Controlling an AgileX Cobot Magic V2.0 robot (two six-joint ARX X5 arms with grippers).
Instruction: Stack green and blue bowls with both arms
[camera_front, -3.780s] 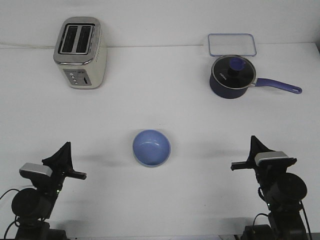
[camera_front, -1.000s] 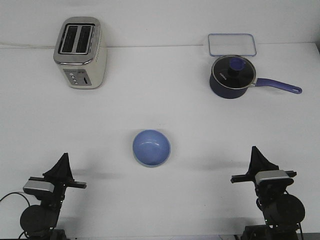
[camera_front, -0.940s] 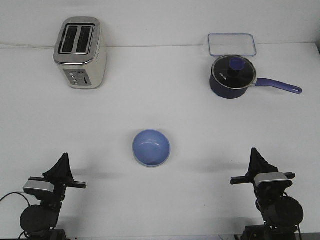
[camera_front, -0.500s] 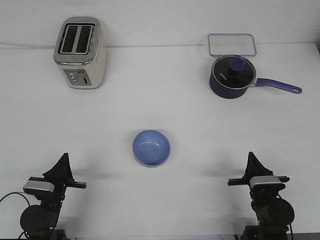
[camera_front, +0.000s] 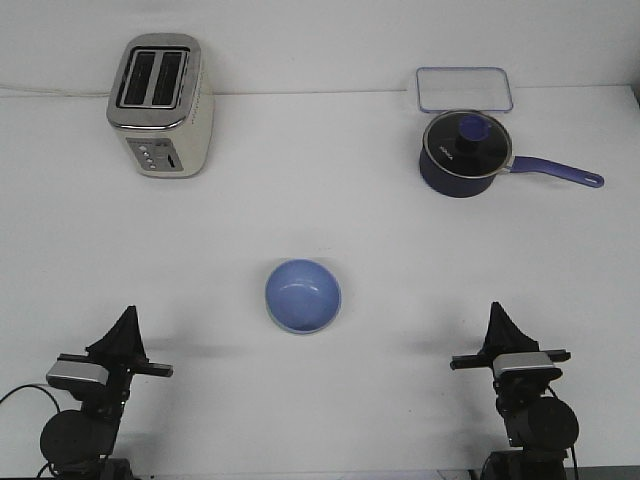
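Nearest, at the front edge of the white desk (camera_front: 330, 215): left claw (camera_front: 125, 322) at the left corner, right claw (camera_front: 497, 317) at the right corner, both black, pointed, aimed away over the desk, both clear of everything, gripping nothing. Fingers pressed into a single point on each, so narrow by the look of it, though impossible to tell for certain from this angle. Behind each claw a grey-silver wrist block, a thin black crossbar, then the round black arm joint at the bottom of the view. Farther in, roughly midway between the two claws and a little left of centre: blue bowl (camera_front: 303, 295), upright, open side up, alone on bare desk, well apart from both claws. A pale rim showing along its near lower edge; whether that belongs to a green bowl underneath cannot be told. Farther back on the right: dark navy saucepan (camera_front: 463, 153) with lid on, blue handle pointing right. Just behind it, touching or nearly so: clear rectangular tray (camera_front: 465, 88) with a blue edge, lying flat. Far left, near the back: cream and silver two-slot toaster (camera_front: 161, 105), upright, controls facing forward.
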